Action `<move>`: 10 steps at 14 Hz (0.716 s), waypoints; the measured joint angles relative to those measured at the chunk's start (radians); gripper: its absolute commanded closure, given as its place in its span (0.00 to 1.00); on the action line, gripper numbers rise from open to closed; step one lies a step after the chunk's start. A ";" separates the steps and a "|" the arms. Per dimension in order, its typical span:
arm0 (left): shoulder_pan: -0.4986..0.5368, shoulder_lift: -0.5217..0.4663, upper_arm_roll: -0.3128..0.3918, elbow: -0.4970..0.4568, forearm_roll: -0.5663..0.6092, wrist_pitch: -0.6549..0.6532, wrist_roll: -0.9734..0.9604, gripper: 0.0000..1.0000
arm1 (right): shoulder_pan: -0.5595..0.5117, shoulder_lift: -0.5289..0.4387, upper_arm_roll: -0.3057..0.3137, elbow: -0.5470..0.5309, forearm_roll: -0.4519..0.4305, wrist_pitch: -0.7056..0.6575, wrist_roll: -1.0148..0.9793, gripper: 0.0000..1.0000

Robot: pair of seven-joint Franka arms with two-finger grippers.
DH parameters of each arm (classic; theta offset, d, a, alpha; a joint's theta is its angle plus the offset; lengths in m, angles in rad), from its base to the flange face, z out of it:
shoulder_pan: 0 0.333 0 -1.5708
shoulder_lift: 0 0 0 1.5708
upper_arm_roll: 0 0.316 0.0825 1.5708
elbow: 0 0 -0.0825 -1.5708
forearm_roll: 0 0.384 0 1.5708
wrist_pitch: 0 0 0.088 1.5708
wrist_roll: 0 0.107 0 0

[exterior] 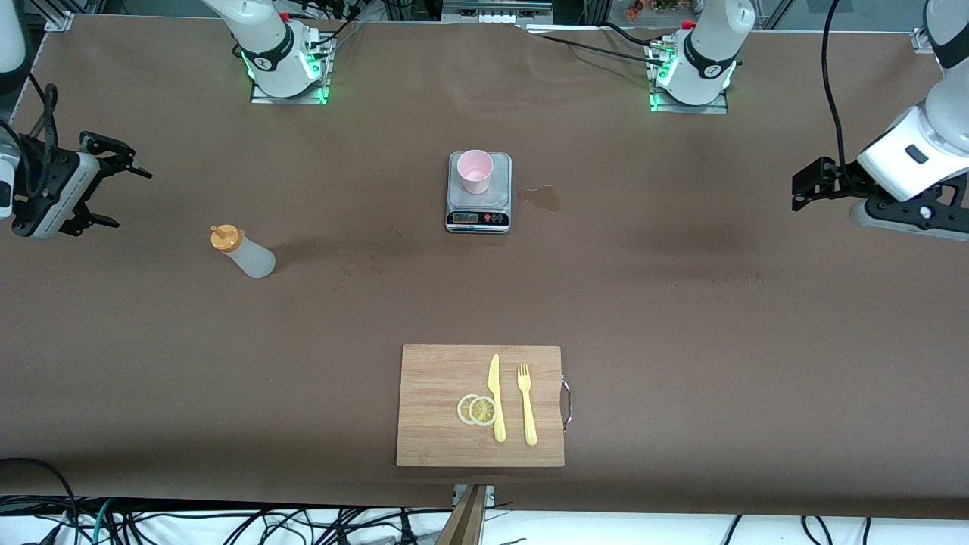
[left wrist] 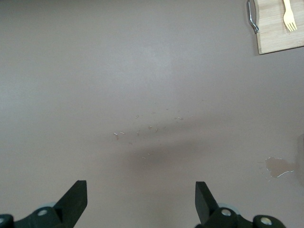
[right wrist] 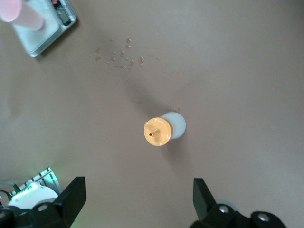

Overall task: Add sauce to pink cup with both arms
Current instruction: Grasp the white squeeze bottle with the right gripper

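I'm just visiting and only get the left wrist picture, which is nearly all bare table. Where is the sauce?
Observer: The squeeze bottle stands upright on the table toward the right arm's end.
Operator: Is a gripper holding it?
Observer: No. The right gripper hangs open above it; the left gripper is open too.
Operator: And the cup?
Observer: The pink cup sits on a small kitchen scale, mid-table between the arms' bases.

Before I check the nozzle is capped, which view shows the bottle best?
The front view: the bottle shows whole, side-on, standing upright. The right wrist view shows only its cap from above; the left wrist view misses it.
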 measured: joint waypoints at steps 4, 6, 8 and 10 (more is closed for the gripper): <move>-0.001 0.005 -0.003 0.018 0.000 0.000 -0.001 0.00 | -0.073 0.096 -0.026 -0.008 0.158 0.001 -0.348 0.00; -0.001 0.005 -0.003 0.020 0.000 0.000 -0.001 0.00 | -0.112 0.170 -0.047 -0.018 0.256 -0.006 -0.544 0.00; -0.003 0.006 -0.005 0.020 0.000 0.000 -0.001 0.00 | -0.165 0.267 -0.057 -0.024 0.349 -0.033 -0.735 0.00; -0.006 0.007 -0.006 0.020 0.000 0.000 -0.001 0.00 | -0.210 0.369 -0.059 -0.025 0.457 -0.081 -0.907 0.00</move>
